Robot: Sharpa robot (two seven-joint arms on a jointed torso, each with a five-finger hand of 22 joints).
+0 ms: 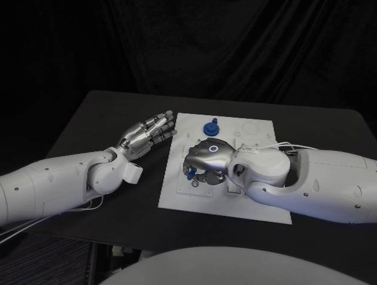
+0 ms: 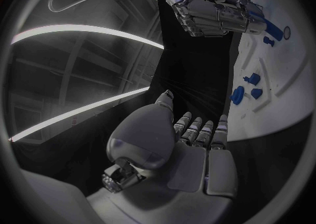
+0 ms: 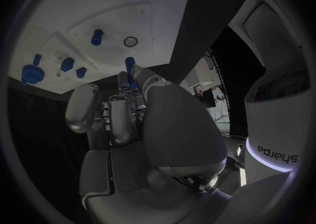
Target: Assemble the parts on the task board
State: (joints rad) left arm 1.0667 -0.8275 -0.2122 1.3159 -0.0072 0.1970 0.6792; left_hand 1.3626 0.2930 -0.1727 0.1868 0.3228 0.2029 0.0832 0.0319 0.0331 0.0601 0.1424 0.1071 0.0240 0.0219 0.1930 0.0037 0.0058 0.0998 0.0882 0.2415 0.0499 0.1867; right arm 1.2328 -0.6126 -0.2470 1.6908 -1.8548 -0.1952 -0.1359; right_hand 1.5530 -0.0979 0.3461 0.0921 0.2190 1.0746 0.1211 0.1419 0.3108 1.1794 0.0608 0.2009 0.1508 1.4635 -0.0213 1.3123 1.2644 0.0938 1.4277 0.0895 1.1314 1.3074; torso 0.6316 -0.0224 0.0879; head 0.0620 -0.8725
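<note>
Right hand [image 1: 207, 161] over task board [image 1: 257, 205], fingers curled on a blue part [image 3: 129, 66] | left hand [image 1: 147, 135] flat, holding nothing, beside board on bench [image 1: 94, 119] | blue knob [image 1: 211, 128] stands on board

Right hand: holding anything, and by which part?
The right hand holds a blue rod-shaped part over the white task board, its fingers closed round the upper end; the lower end sticks out. The left hand holds nothing.
</note>
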